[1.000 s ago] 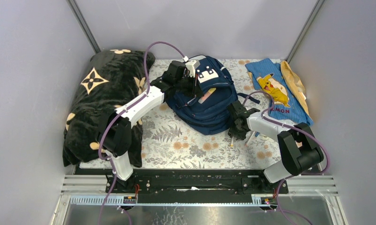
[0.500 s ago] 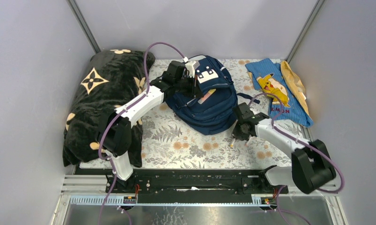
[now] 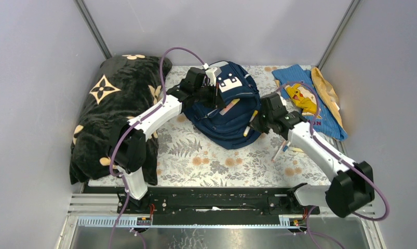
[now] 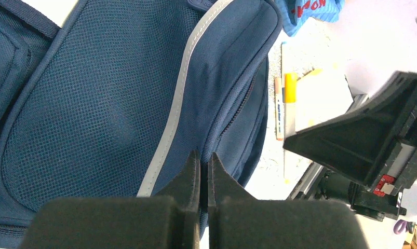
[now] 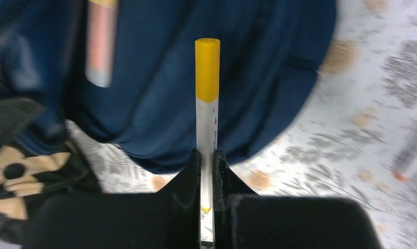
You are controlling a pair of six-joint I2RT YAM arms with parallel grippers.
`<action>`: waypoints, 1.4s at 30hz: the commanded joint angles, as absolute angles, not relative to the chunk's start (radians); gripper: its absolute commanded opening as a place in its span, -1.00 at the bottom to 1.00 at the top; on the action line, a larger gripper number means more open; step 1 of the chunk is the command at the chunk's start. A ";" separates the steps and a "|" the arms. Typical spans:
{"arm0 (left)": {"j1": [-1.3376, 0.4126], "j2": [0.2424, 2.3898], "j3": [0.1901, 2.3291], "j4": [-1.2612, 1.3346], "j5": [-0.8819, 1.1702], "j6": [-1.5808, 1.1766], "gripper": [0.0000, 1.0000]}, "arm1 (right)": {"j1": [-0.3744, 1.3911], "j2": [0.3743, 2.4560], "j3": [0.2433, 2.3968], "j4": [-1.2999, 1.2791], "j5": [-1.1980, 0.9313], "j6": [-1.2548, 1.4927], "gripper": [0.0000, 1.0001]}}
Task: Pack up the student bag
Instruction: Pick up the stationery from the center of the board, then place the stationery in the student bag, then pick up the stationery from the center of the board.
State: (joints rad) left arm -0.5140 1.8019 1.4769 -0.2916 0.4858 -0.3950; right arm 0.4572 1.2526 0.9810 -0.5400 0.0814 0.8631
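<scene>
Right gripper (image 5: 206, 155) clamped on a yellow-capped marker (image 5: 207, 93), cap forward, over the near-right edge of the student bag (image 3: 224, 129) — bag lies mid-table. Beyond, left gripper (image 4: 201, 158) pinched together at the bag's pale stripe; fabric caught or not, can't tell. Best aim cap-first into the opening — release only once well inside.

Backpack mid-table, blanket to its left, cloth to its right.
The backpack (image 3: 229, 111) lies at the back centre of the table (image 3: 206, 161), the blanket (image 3: 118, 104) left of it and the cloth (image 3: 305, 101) at the back right. A marker (image 5: 207, 93) in the right gripper (image 5: 206, 154) hangs over the backpack's right edge; a pen (image 3: 277, 152) lies before the cloth.
</scene>
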 commanded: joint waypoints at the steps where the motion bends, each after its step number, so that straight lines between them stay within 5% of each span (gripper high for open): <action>1: -0.502 1.797 1.517 -0.305 0.507 -0.419 -1.00 | 0.458 1.384 1.090 -0.313 -0.009 0.911 -1.00; 9: -0.502 1.765 1.500 -0.292 0.483 -0.436 -1.00 | 0.456 1.653 1.282 -0.197 -0.025 0.999 -1.00; 14: -0.499 1.747 1.483 -0.261 0.477 -0.452 -1.00 | 0.457 1.670 1.299 -0.187 -0.007 0.992 0.09; 15: -0.500 1.748 1.482 -0.260 0.477 -0.455 -1.00 | 0.456 1.653 1.293 -0.195 0.016 0.982 0.16; 25: -0.498 1.742 1.450 -0.251 0.465 -0.467 -1.00 | 0.342 1.320 1.109 -0.675 0.525 0.782 0.18; 33: -0.499 1.751 1.442 -0.252 0.431 -0.467 -1.00 | 0.272 1.131 0.794 -0.835 0.411 1.020 0.19; 42: -0.499 1.762 1.434 -0.247 0.458 -0.471 -1.00 | 0.238 1.274 0.737 -0.667 0.299 0.908 0.06</action>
